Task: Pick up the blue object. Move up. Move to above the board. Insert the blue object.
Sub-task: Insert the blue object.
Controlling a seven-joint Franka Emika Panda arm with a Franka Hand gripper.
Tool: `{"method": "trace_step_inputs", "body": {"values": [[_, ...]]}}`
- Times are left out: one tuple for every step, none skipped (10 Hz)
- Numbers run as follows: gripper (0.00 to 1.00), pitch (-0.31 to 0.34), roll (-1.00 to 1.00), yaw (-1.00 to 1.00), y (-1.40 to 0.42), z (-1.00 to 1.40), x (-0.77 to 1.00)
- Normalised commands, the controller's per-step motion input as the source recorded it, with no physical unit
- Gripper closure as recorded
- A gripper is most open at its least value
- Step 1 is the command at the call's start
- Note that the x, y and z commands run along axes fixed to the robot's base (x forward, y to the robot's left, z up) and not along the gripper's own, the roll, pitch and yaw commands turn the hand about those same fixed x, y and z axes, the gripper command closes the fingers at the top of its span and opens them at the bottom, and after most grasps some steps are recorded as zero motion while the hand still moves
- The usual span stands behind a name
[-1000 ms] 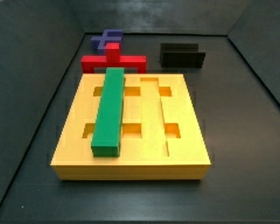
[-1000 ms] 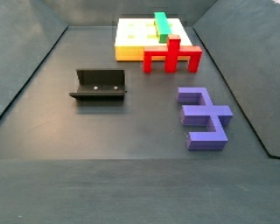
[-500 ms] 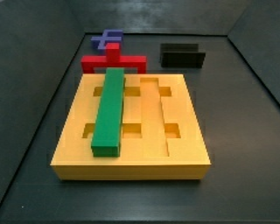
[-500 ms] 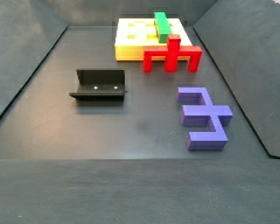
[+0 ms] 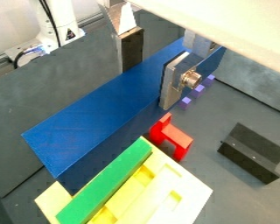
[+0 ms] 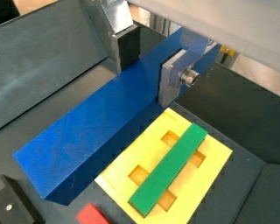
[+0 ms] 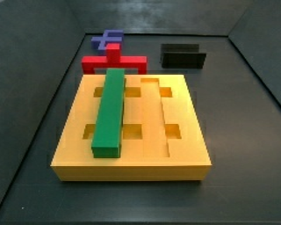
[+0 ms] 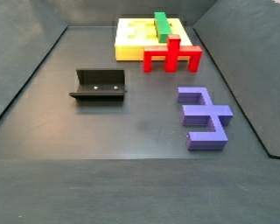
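We note a dark grey floor [image 7: 239, 167], matte, with a soft pale sheen near its middle in a side view [image 8: 149, 131]. Dark walls rise at the left [image 7: 38, 53], the right [image 7: 266, 44] and the far end [image 7: 154, 13], boxing the floor in. Light is even and shadows are faint. In a wrist view, a bright pale area [image 5: 14, 22] lies beyond the wall.

pincer [image 5: 150, 61] holds bar [image 5: 101, 118] above board [image 5: 184, 197].

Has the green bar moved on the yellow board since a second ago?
No. In a side view the green bar lies in the same groove of the board, its far end by the red piece.
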Motion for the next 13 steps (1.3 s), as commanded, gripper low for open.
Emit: {"method": "trace_step_inputs", "body": {"values": [[1.00, -0.123, 0.17, 0.11, -0.36, -0.79, 0.42], [1.00, -0.154, 0.10, 0.14, -0.44, -0.85, 0.45], [1.00, -0.186, 0.01, 0.19, -0.36, -0.80, 0.51], [1.00, -0.184, 0.03, 0.17, -0.37, -0.81, 0.51], [1.00, -0.151, 0.10, 0.16, -0.33, -0.83, 0.50], [1.00, -0.139, 0.13, 0.17, -0.25, -0.83, 0.47], [1.00, -0.141, 0.09, 0.11, -0.12, -0.86, 0.47], [1.00, -0.116, 0.12, 0.11, -0.06, -0.85, 0.45], [1.00, -0.084, 0.17, 0.09, 0.00, -0.81, 0.44], [1.00, -0.097, 0.14, 0.03, 0.00, -0.83, 0.31], [1.00, -0.116, 0.14, 0.05, 0.00, -0.82, 0.17], [1.00, -0.130, 0.17, 0.07, 0.00, -0.77, 0.05], [1.00, -0.201, 0.12, 0.02, 0.00, -0.76, -0.01]]}}
